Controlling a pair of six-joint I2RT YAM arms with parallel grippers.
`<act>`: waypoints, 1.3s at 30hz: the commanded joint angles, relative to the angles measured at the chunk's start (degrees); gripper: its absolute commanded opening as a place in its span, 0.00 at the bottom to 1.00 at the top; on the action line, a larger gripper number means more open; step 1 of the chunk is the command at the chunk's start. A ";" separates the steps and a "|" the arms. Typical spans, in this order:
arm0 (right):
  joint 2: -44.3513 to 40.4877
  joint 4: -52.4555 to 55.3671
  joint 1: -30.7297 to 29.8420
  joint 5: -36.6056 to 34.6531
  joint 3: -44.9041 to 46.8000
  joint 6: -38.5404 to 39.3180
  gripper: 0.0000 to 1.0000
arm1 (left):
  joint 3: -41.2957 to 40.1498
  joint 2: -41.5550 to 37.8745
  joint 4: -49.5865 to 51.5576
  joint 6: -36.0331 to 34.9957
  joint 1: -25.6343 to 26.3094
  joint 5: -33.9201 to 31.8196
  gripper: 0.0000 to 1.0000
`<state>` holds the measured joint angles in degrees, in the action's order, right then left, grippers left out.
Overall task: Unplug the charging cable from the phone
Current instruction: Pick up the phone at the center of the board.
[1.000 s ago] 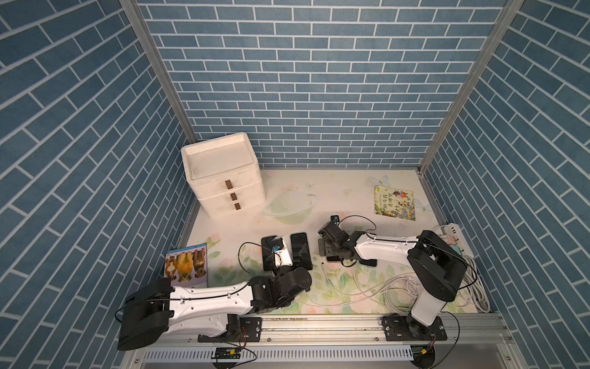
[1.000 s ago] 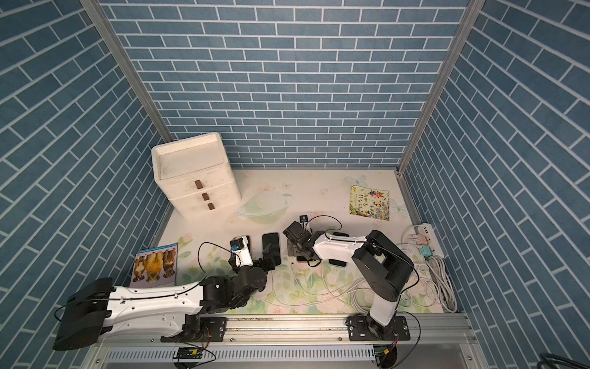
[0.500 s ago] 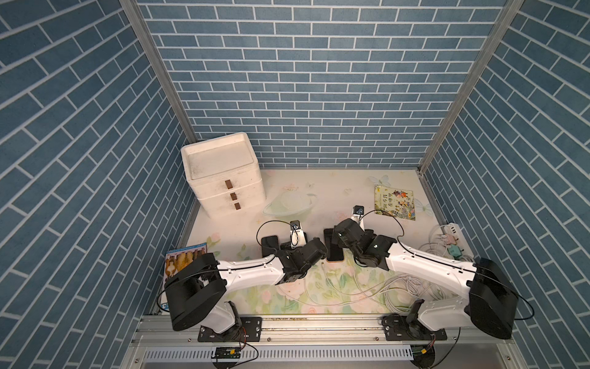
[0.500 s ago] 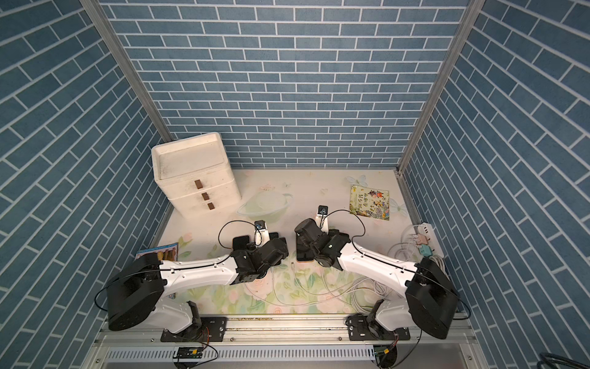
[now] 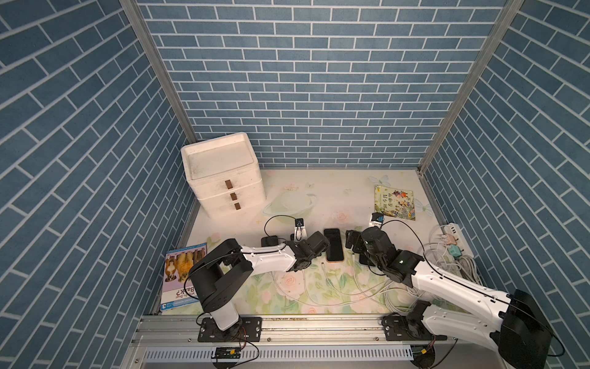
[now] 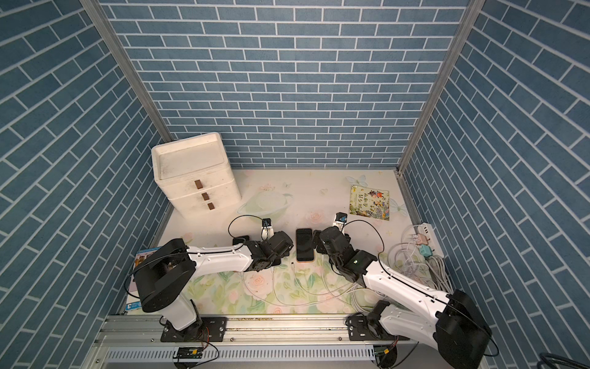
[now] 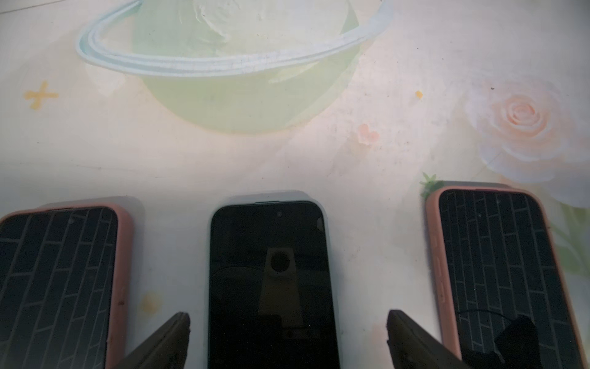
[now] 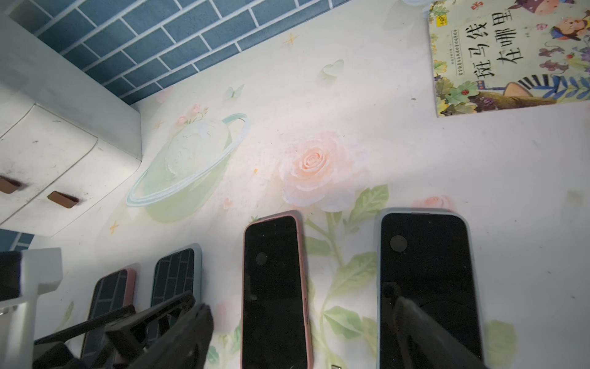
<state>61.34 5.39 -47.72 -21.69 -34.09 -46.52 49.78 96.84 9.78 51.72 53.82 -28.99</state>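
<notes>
Several phones lie in a row on the flowered mat. A pink-cased phone [image 5: 333,244] [image 6: 304,244] [image 8: 273,287] shows between both arms. My left gripper [image 5: 306,247] [image 7: 287,322] is open and straddles a blue-grey-cased phone [image 7: 269,281] without touching it. My right gripper [image 5: 352,241] [image 8: 303,319] is open above the pink-cased phone, with one finger [image 8: 421,329] over another blue-cased phone [image 8: 424,271]. White charging cable [image 5: 322,274] runs across the mat; one plug tip [image 5: 323,264] lies loose in front of the pink-cased phone. I cannot see any phone's port.
A white drawer unit [image 5: 223,172] stands at the back left. Picture books lie at the back right [image 5: 395,203] and front left [image 5: 178,274]. A power strip [image 5: 450,236] with a cable bundle [image 5: 459,268] sits by the right wall.
Over the last second both grippers shifted a little by the row of phones, the left one coming down and the right one rising. In the last half second they have kept moving slowly.
</notes>
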 commanded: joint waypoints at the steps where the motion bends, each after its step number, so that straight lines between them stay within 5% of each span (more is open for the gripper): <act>1: -0.40 -2.10 -0.17 2.46 -0.20 2.20 0.90 | -0.75 0.71 0.58 -0.45 -1.14 2.35 0.98; 39: 2.34 -1.56 -2.42 3.07 -3.36 2.78 0.86 | -1.03 5.93 2.63 0.29 -1.18 8.21 0.84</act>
<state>63.59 4.01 -49.74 -18.33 -36.05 -44.97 49.08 99.53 9.76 51.92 52.86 -24.36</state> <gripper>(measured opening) 0.862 0.842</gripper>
